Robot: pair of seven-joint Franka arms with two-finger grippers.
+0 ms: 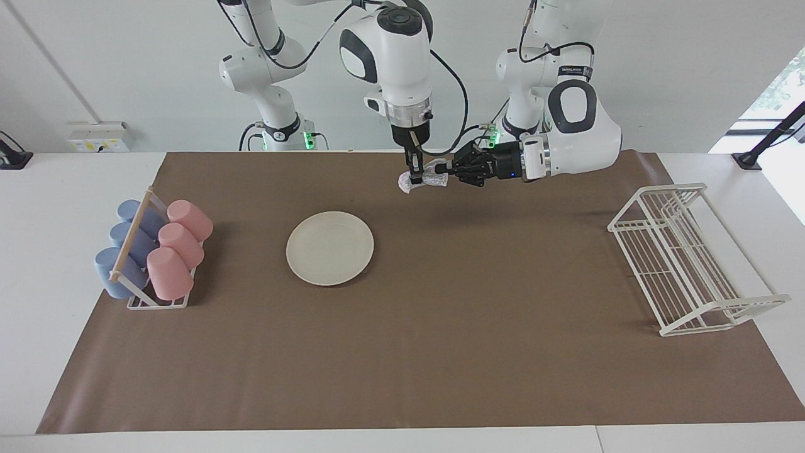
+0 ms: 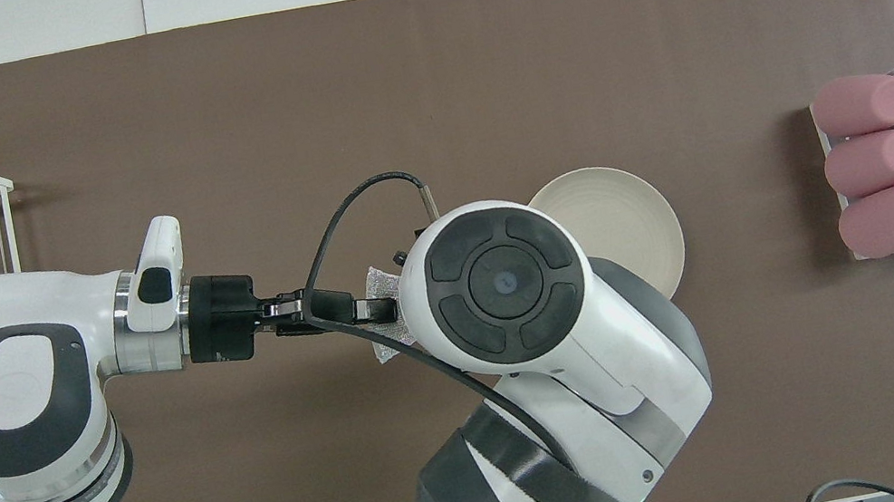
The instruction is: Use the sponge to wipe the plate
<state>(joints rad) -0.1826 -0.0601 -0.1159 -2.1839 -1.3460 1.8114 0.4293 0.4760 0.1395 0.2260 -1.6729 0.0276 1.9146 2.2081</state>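
One sponge (image 1: 425, 180) midair, pinched by both right gripper (image 1: 414, 177) and left gripper (image 1: 444, 170) jaws; one plate (image 1: 329, 247).

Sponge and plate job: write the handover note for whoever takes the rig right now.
Left gripper: reaches in sideways, shut on the sponge, up over the mat.
Right gripper: points down, also closed on the sponge; a handover mid-air.
Plate: flat on the mat, untouched, toward the cup rack.
Done: sponge picked up.
Left: one gripper lets go, sponge goes to the plate, wipe.
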